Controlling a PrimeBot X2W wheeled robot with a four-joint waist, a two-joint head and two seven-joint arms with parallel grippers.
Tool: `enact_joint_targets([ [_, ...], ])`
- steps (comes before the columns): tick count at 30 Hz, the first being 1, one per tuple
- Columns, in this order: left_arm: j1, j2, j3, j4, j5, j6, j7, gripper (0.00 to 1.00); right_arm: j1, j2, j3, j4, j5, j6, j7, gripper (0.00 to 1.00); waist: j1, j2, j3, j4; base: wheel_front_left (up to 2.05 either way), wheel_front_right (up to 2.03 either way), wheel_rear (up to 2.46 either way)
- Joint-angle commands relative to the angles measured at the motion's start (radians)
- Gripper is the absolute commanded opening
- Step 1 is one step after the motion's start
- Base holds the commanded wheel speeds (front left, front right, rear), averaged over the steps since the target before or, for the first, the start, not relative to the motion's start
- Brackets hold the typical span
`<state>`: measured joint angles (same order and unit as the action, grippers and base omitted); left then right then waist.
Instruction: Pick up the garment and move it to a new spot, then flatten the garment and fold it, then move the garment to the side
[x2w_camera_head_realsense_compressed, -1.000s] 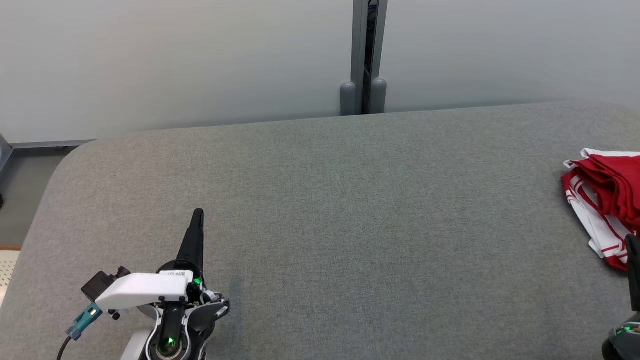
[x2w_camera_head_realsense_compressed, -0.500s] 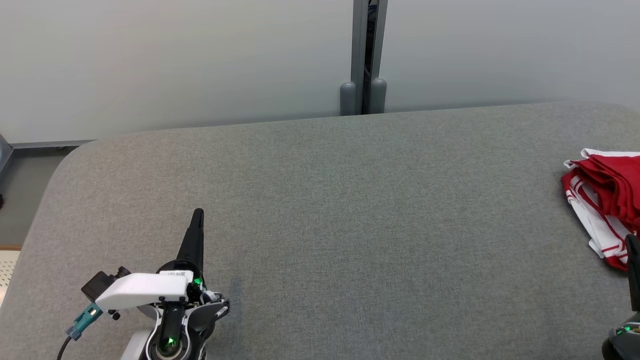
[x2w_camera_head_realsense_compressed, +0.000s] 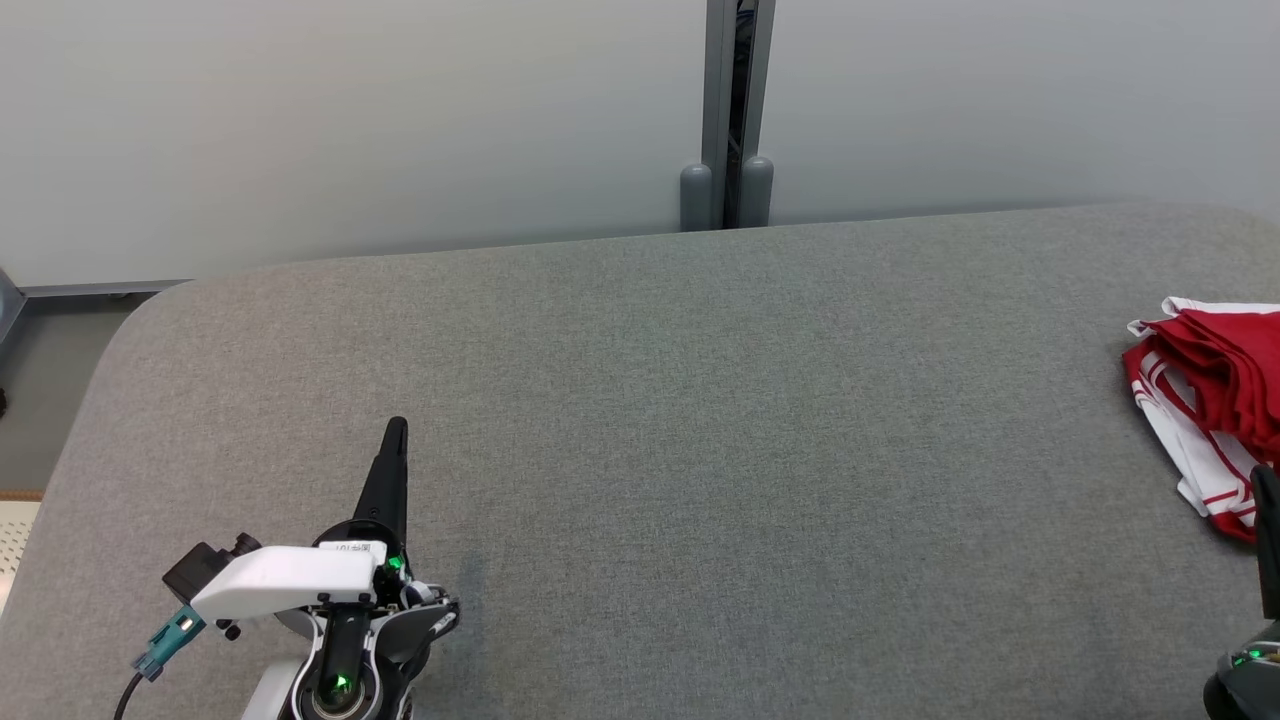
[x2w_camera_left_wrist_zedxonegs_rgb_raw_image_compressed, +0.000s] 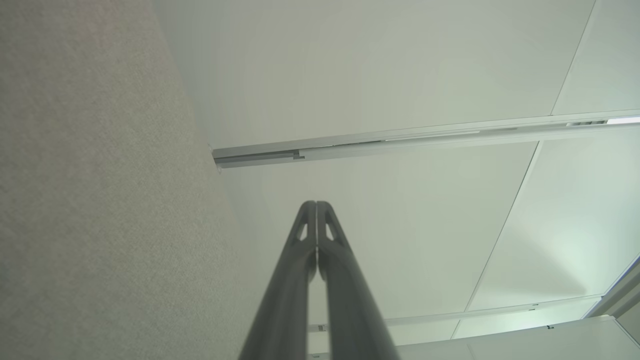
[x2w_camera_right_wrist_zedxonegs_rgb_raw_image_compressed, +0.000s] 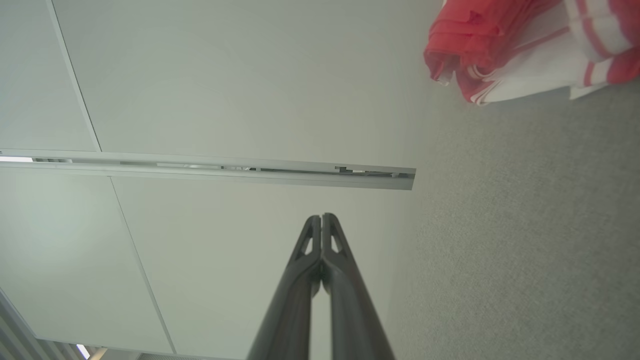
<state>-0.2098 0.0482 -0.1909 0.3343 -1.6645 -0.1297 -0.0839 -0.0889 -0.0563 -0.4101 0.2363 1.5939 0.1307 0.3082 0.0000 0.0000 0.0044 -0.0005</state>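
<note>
Red-and-white garment (x2w_camera_head_realsense_compressed: 1215, 400) lies bunched at the frame's right edge on the grey worktop (x2w_camera_head_realsense_compressed: 700, 450); left pincer (x2w_camera_head_realsense_compressed: 397, 428) and right pincer (x2w_camera_right_wrist_zedxonegs_rgb_raw_image_compressed: 322, 217) pressed together.

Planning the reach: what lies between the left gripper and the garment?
Nothing but bare grey tabletop, as the head view shows, from the left gripper across to the garment.

Prob. office: pale partition panels (x2w_camera_head_realsense_compressed: 300, 120), grey table (x2w_camera_head_realsense_compressed: 700, 400).
</note>
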Motion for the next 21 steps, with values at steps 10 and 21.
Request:
enact_joint_targets([
  [10, -0.007, 0.004, 0.001, 0.0, 0.0, -0.003, -0.002, 0.0, -0.002, -0.001, -0.003, 0.0, -0.004, 0.0, 0.007, 0.0, 0.0, 0.0, 0.0, 0.0, 0.0, 0.0, 0.0],
  [21, -0.007, 0.004, 0.001, 0.0, 0.0, -0.003, -0.002, 0.0, -0.002, 0.0, -0.004, 0.0, -0.005, 0.0, 0.008, 0.0, 0.0, 0.0, 0.0, 0.0, 0.0, 0.0, 0.0],
])
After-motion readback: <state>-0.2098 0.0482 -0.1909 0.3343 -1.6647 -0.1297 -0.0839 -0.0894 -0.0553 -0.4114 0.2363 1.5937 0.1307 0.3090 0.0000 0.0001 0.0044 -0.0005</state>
